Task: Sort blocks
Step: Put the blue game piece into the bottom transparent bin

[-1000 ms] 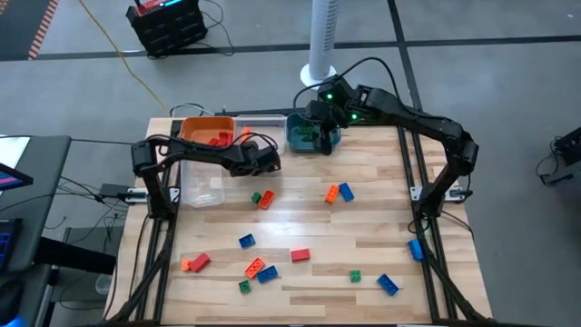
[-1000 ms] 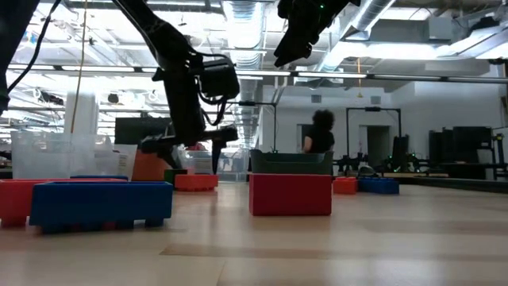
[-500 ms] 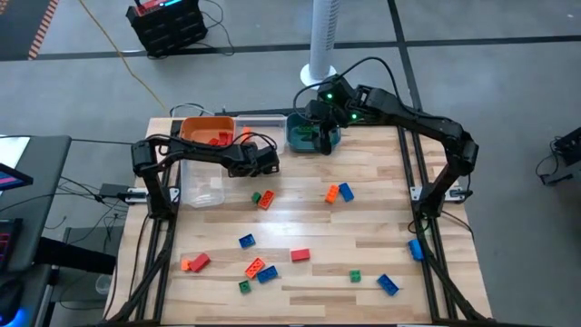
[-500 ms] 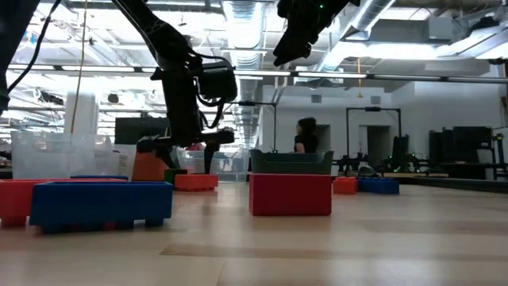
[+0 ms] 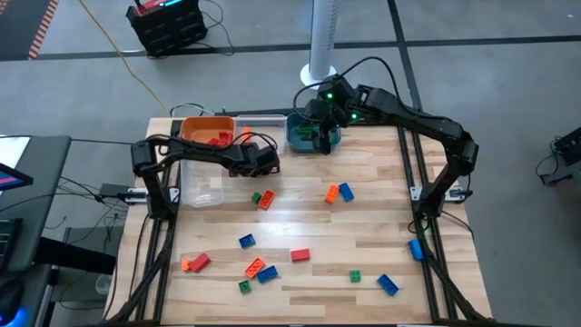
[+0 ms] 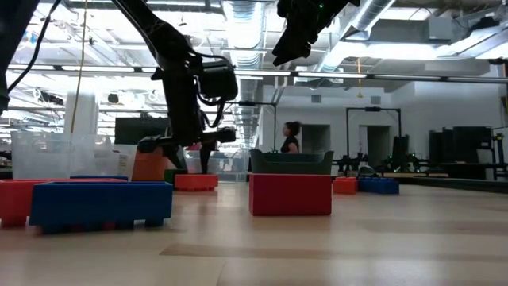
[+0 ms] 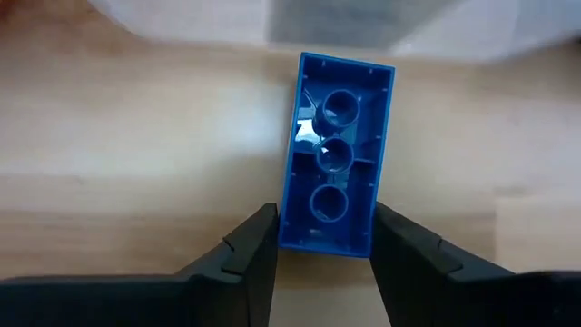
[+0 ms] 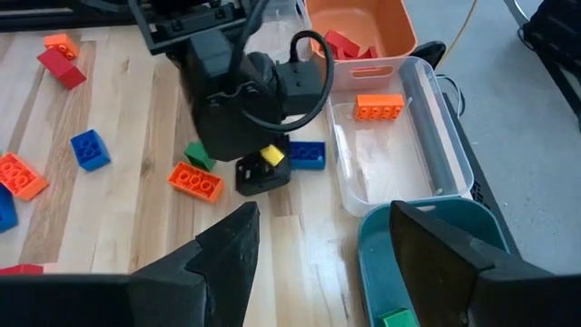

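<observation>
We found the left gripper (image 7: 322, 243) low over the table (image 5: 363, 227), just beside the clear bin (image 5: 201, 182), its fingers (image 7: 250, 250) standing on either side of a blue block (image 7: 333, 173). That block lay upside down on the wood, hollow underside up. The fingers sat close against its long sides; whether they were pressing it we could not tell.

The right gripper (image 8: 318, 263) hung above the teal bin (image 5: 307, 136) at the table's far edge, jaws apart and empty. From its wrist camera we saw a green block (image 8: 396, 318) inside that teal bin, an orange block (image 8: 379, 107) in the clear bin, and red blocks (image 8: 343, 44) in the orange bin (image 5: 207, 129).

The remaining blocks lay scattered on the table in the high view. A green and orange pair (image 5: 261, 199) sat just in front of the left gripper. An orange and a blue block (image 5: 339, 193) touched each other near the table's middle. Farther toward the near edge we noted a lone blue block (image 5: 246, 241), a red block (image 5: 300, 255), an orange-red cluster (image 5: 194, 262), an orange and blue pair (image 5: 260, 271) with a small green block (image 5: 244, 286) beside it, another green block (image 5: 355, 275), and a blue block (image 5: 388, 284). One more blue block (image 5: 416, 249) rested at the right rail.

In the low view a person (image 6: 290, 137) stood far off in the room behind.
</observation>
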